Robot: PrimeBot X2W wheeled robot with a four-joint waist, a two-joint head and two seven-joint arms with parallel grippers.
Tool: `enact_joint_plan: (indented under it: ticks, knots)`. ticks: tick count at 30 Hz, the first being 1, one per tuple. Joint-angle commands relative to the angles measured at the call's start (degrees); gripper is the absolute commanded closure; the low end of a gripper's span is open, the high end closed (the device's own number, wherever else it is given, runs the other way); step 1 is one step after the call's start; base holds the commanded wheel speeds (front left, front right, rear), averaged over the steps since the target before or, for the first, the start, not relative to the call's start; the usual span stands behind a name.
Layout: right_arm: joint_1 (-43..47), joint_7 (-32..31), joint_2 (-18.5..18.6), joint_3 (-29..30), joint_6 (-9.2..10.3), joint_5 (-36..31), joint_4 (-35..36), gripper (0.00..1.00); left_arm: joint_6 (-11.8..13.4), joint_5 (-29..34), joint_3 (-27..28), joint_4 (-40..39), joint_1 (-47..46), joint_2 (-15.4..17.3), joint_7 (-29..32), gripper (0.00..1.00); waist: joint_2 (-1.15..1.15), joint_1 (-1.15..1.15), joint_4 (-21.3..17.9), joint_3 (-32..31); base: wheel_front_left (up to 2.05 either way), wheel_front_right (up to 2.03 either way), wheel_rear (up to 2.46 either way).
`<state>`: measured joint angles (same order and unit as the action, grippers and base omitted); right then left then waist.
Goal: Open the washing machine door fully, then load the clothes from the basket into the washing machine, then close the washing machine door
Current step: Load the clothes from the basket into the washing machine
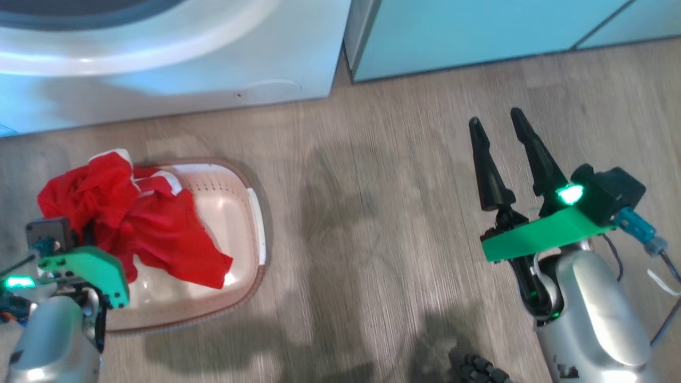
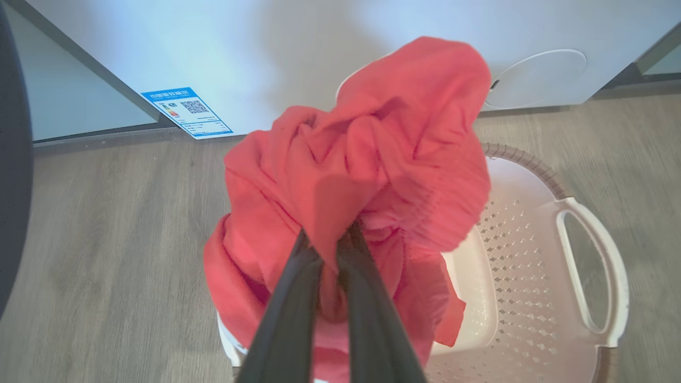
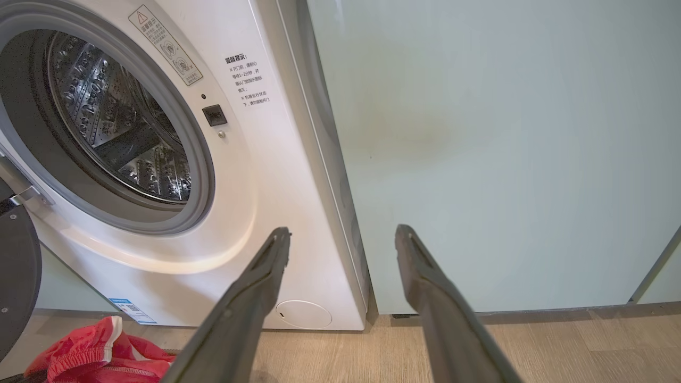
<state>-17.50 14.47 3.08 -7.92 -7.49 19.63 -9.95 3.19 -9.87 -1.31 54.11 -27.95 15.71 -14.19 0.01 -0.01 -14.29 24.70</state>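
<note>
Grey wood-look floor [image 1: 383, 213] runs up to the white washing machine [image 1: 175, 69] and, to its right, a pale green cabinet [image 1: 479, 32]. The clothes [image 1: 133, 223], a bright red bunch w/ white bands, are pinched in the left jaws, which are shut on the fabric. In the left wrist view the dark fingers [image 2: 287, 319] vanish into the folds. Most of the bunch is up above the basket [image 1: 229, 202], but a red tail hangs down into it. Can't tell if the white is trim or a separate piece. The basket sits on the floor near the machine's lower front, not far from the blue label [image 2: 186, 113] and round filter cover [image 2: 537, 77]. The washing machine door [image 3: 16, 276] stands swung out on the hinge side, so the drum mouth [image 3: 106, 122] is clear. The right jaws are wide apart w/ nothing btwn them, over bare floor well right of the basket.

Step in hand, by the look of it: lifting the load out. To do it well, raise straight up till the tail clears the brown rim, else the light basket prob. drags or tips. Then swing up and in over the grey seal, keeping off the door. Go deep into the drum before letting go, so no cloth drapes on the seal and blocks closing. Then check the basket for anything white left behind.
</note>
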Motion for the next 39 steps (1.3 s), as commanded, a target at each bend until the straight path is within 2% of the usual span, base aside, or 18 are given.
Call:
enact_joint_plan:
  ticks: [1,14,29,39]
  knots:
    - [1.10,0.52,-0.20,-1.08,0.00,-0.47,1.32,0.00,0.45,0.64,2.42,-3.00,0.93,1.23,-0.80,1.00,-0.01,0.01,0.80,-2.26,0.00,0.00,0.00]
    - [3.54,0.52,-0.20,-0.95,0.00,-1.50,-0.14,0.00,0.37,4.18,5.40,-18.70,9.30,-3.22,-0.80,1.00,-0.01,0.01,2.29,-9.39,0.00,0.00,0.00]
    - [6.13,0.52,-0.20,-1.15,0.00,-2.39,-1.16,0.00,-1.20,5.72,6.90,-32.44,18.10,-9.08,-0.81,1.00,-0.01,0.01,3.12,-15.68,0.00,0.00,0.00]
    - [8.09,0.52,0.44,-1.68,0.00,-2.53,-1.91,0.00,-3.76,5.98,6.01,-41.99,24.32,-11.95,-0.81,1.00,-0.01,0.01,3.22,-20.23,0.00,0.00,0.00]
